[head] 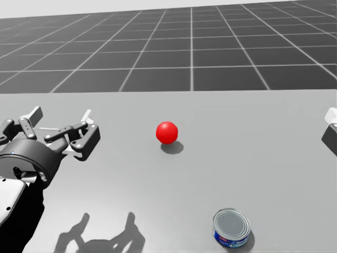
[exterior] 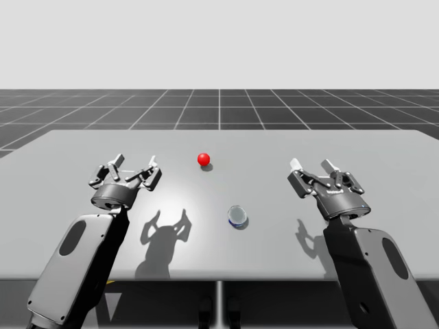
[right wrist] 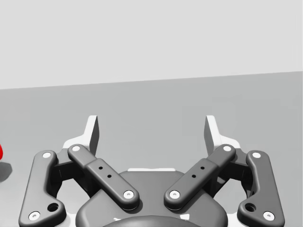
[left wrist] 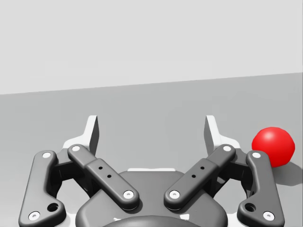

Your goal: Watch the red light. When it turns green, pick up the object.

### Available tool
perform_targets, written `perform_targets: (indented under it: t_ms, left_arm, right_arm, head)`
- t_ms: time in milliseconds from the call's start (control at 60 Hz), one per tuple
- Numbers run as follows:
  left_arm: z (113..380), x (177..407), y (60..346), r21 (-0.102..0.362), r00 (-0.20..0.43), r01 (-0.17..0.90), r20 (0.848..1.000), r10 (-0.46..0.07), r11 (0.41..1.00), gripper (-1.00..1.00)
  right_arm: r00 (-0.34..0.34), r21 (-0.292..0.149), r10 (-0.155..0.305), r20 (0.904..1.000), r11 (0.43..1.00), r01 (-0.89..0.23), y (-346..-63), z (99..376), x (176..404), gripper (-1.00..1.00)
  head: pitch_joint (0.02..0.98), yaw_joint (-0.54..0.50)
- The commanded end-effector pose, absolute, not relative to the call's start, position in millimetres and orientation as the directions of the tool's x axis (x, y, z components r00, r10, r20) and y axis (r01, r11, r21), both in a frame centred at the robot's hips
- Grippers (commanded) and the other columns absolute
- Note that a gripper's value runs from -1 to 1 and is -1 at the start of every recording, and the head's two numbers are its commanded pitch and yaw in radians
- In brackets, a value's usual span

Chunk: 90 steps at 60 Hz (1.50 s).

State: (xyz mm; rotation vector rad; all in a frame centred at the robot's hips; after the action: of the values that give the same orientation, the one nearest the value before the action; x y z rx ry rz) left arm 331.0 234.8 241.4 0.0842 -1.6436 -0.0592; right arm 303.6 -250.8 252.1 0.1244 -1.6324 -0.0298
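The light is a red ball (exterior: 204, 159) resting on the grey table (exterior: 384, 151), toward the far middle; the head view shows the red ball (head: 167, 132) centrally. A short blue can with a silver lid (exterior: 237, 216) stands upright nearer to me, right of centre; the can (head: 231, 228) is low in the head view. My left gripper (exterior: 135, 161) hovers open at the left, with nothing between its fingers (left wrist: 92, 132), and the red ball (left wrist: 273, 146) sits beside it. My right gripper (exterior: 311, 164) hovers open at the right, nothing within it (right wrist: 152, 130).
Both arms cast shadows on the table in front of the grippers' bases. The table's front edge (exterior: 219, 279) runs beneath my forearms. Beyond the far edge lies a dark gridded floor (exterior: 219, 106).
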Motion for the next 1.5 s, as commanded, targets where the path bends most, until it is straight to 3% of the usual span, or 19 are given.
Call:
perform_targets:
  t_ms: [17,1500]
  left_arm:
    - [241.4,331.0,234.1,0.089,-0.073,-0.018,0.993,-0.090,0.996,-1.00]
    - [242.8,328.4,232.0,0.100,-0.087,-0.008,0.991,-0.101,0.995,-1.00]
  right_arm:
    - [-0.060,0.092,-0.097,0.9935,0.993,-0.068,-250.1,252.2,303.5,-1.00]
    - [-0.068,0.066,-0.072,0.9951,0.995,-0.078,-246.9,252.3,302.6,-1.00]
  head:
    - [0.586,0.09]
    - [0.598,0.10]
